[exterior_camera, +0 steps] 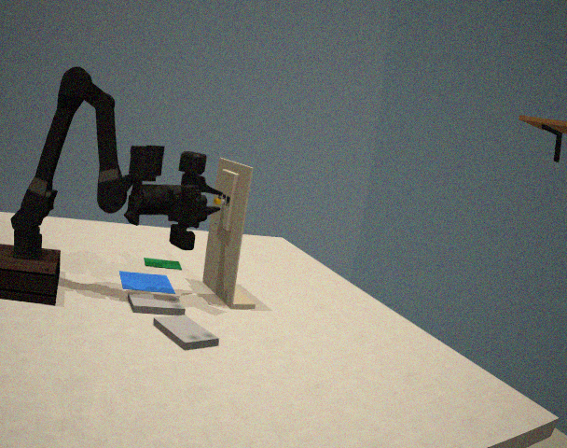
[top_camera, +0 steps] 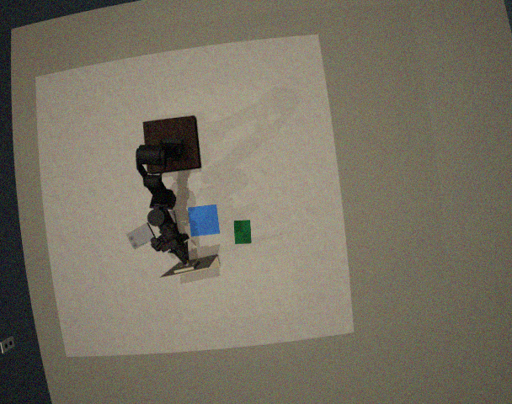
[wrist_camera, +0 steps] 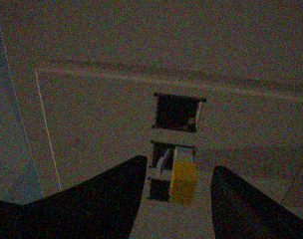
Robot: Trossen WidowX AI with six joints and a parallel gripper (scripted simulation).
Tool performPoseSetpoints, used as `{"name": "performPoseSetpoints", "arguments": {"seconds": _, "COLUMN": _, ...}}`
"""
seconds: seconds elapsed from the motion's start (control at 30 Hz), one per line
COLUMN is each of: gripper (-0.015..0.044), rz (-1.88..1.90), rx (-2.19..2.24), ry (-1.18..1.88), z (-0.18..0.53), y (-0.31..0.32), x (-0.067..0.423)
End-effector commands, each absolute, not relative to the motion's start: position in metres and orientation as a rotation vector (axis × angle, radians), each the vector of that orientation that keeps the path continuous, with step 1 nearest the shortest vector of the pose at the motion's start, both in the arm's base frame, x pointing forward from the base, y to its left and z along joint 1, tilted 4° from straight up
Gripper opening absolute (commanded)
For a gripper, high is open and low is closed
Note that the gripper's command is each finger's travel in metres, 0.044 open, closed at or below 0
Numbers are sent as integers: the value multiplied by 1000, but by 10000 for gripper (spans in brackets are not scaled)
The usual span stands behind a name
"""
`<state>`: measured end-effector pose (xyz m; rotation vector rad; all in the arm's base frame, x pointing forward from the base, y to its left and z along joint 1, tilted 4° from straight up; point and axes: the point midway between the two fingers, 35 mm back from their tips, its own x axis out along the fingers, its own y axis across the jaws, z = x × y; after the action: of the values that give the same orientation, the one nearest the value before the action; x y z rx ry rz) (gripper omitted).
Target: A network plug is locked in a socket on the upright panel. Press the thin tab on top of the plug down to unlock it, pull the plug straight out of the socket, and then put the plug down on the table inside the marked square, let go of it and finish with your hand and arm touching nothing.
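A small yellow network plug (wrist_camera: pixel 183 182) (exterior_camera: pixel 217 200) sits in a socket on the upright beige panel (wrist_camera: pixel 92 40) (exterior_camera: pixel 226 250) (top_camera: pixel 204 263). An empty dark socket (wrist_camera: pixel 178 112) is just beside it. My gripper (wrist_camera: pixel 179 171) (exterior_camera: pixel 215 198) (top_camera: pixel 184 259) points level at the panel, with one finger on each side of the plug. In the wrist view a gap shows between each finger and the plug, so the gripper is open and holds nothing. In the overhead view the gripper hides the plug. A blue marked square (top_camera: pixel 203 220) (exterior_camera: pixel 146 282) lies flat on the table between the arm's base and the panel.
A smaller green patch (top_camera: pixel 242 231) (exterior_camera: pixel 162 263) lies beside the blue square. Two flat grey slabs (exterior_camera: pixel 156 303) (exterior_camera: pixel 186 332) lie on the table in front of the panel. The arm's dark base block (top_camera: pixel 171 143) (exterior_camera: pixel 20 272) stands at the left.
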<state>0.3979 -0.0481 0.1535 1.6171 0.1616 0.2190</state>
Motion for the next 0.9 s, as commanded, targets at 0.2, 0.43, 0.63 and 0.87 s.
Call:
{"name": "performPoseSetpoints", "arguments": {"seconds": 0.2, "gripper": 70, "rz": 216, "rx": 1619, "ry": 158, "z": 154, "y": -49, "x": 399}}
{"name": "performPoseSetpoints", "arguments": {"seconds": 0.43, "gripper": 23, "rz": 216, "rx": 1619, "ry": 158, "z": 154, "y": -49, "x": 399}}
{"name": "performPoseSetpoints", "arguments": {"seconds": 0.63, "gripper": 0, "rz": 216, "rx": 1619, "ry": 158, "z": 154, "y": -49, "x": 399}}
{"name": "performPoseSetpoints", "arguments": {"seconds": 0.87, "gripper": 0, "rz": 216, "rx": 1619, "ry": 158, "z": 154, "y": -48, "x": 396}}
